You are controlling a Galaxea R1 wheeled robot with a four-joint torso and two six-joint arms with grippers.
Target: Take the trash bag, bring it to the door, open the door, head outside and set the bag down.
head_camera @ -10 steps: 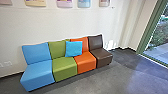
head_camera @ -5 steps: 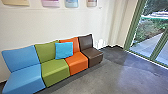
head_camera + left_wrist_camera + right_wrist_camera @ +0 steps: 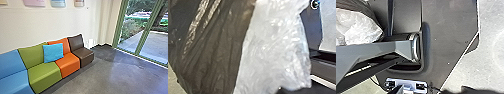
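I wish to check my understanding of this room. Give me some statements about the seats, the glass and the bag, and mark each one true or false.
1. The brown seat is the nearest one to the green-framed glass. True.
2. The orange seat stands between the blue and the green ones. False: it is between the green seat and the brown seat.
3. Plants are visible through the glass. True.
4. The trash bag in the left wrist view is bright red. False: it looks dark, with whitish plastic beside the dark part.
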